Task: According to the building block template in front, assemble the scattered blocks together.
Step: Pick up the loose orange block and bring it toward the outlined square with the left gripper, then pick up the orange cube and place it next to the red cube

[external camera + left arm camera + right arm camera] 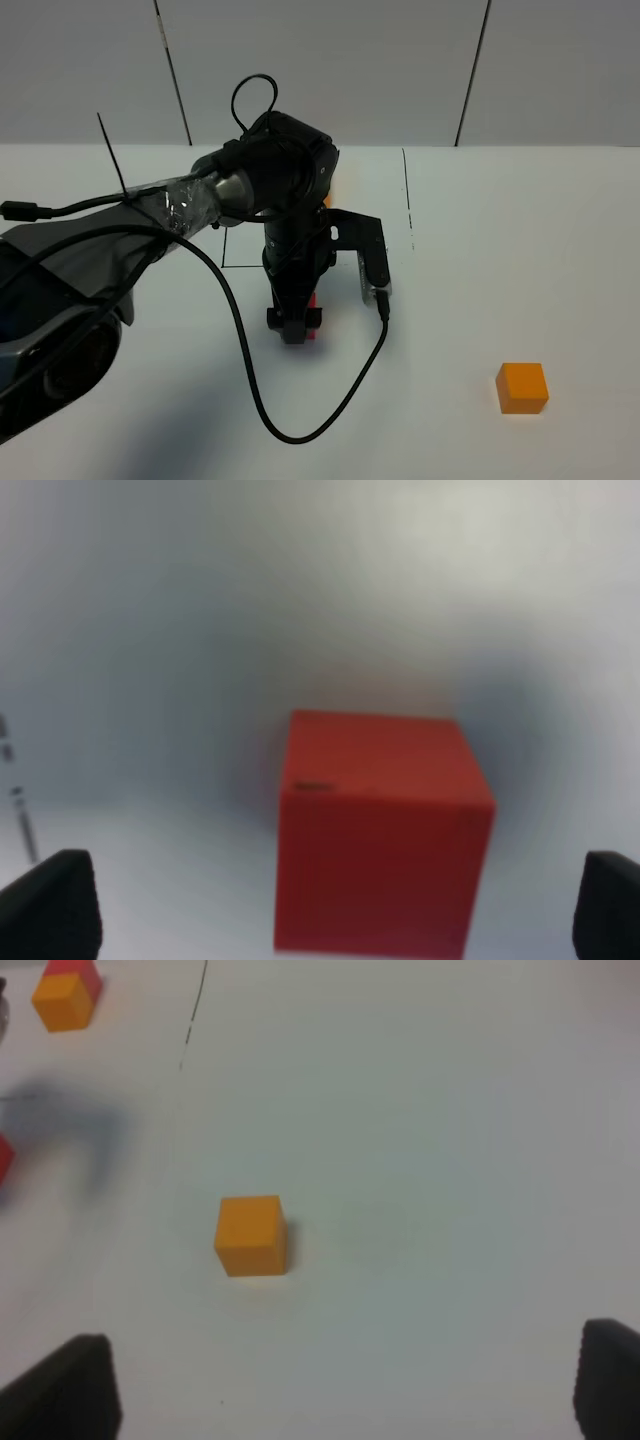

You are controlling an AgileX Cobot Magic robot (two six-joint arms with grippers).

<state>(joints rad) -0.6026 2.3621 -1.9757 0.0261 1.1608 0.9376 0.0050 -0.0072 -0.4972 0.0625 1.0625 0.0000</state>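
Two loose cubes, well apart. Red cube (380,830) sits mid-table between the left gripper's (330,910) fingers, which are spread wide and clear of it. Orange cube (523,387) sits alone to the right, ahead of the right gripper (335,1390), also wide and holding nothing. Left arm (150,210) hides most of the template (67,995) from above. Black cable (297,440) loops across the table (500,250). Dark mark on the red cube is too blurred to read.

matte red cube (380,830), matte orange cube (250,1235), smooth table (500,250).
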